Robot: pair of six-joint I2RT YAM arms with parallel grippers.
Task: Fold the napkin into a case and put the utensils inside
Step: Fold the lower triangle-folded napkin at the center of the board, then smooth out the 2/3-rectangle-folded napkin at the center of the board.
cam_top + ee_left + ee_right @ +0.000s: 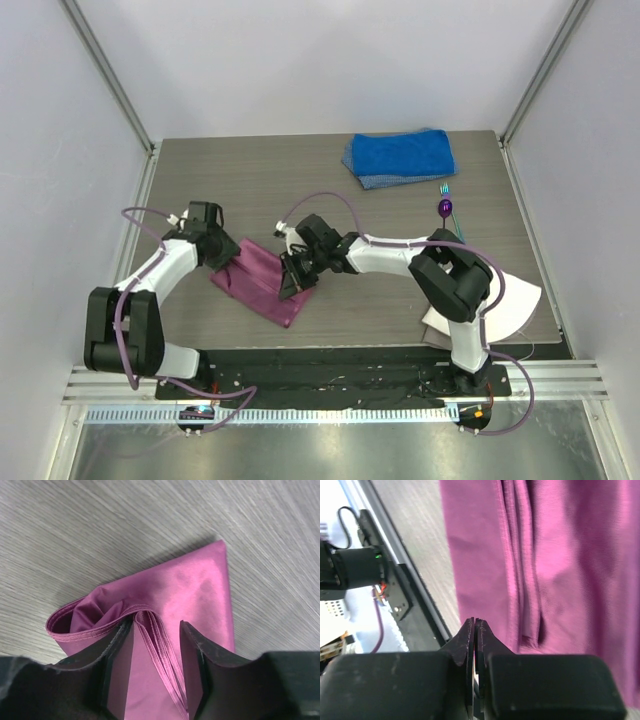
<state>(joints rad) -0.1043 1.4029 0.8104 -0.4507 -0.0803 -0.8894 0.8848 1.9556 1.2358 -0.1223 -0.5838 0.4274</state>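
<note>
The napkin [262, 283] lies folded on the left-centre of the grey wood-grain table [250, 180], between my two arms. From the overhead camera it reads as a short magenta band. Its long axis runs on a diagonal, from the far-left end by the left gripper [226, 256] down to the near-right end towards the base rail. The right gripper [296, 281] sits on its right-hand edge.

On the left wrist camera the napkin [195, 590] narrows to a sharp corner pointing away from the gripper, up and to the right. At the left side the layers bulge into a loose, open loop. The left gripper [157, 655] has its jaws parted, one finger [117, 670] either side of a ridge of stacked folded edges. It is released rather than pinching; there is cloth-coloured gap on both sides of the ridge.

On the right wrist camera the napkin [570, 555] fills the right of the view, its creases running lengthwise away from the fingers. The right gripper [475, 627] is clenched, tips pressed flat together just beside the cloth's edge. I cannot tell whether a layer is caught between them.

The purple-bowled spoon [445, 208] and the teal fork [444, 188] lie well apart from the napkin at the far right, near a blue towel [398, 157]. A white cloth [515, 305] lies under the right arm.
</note>
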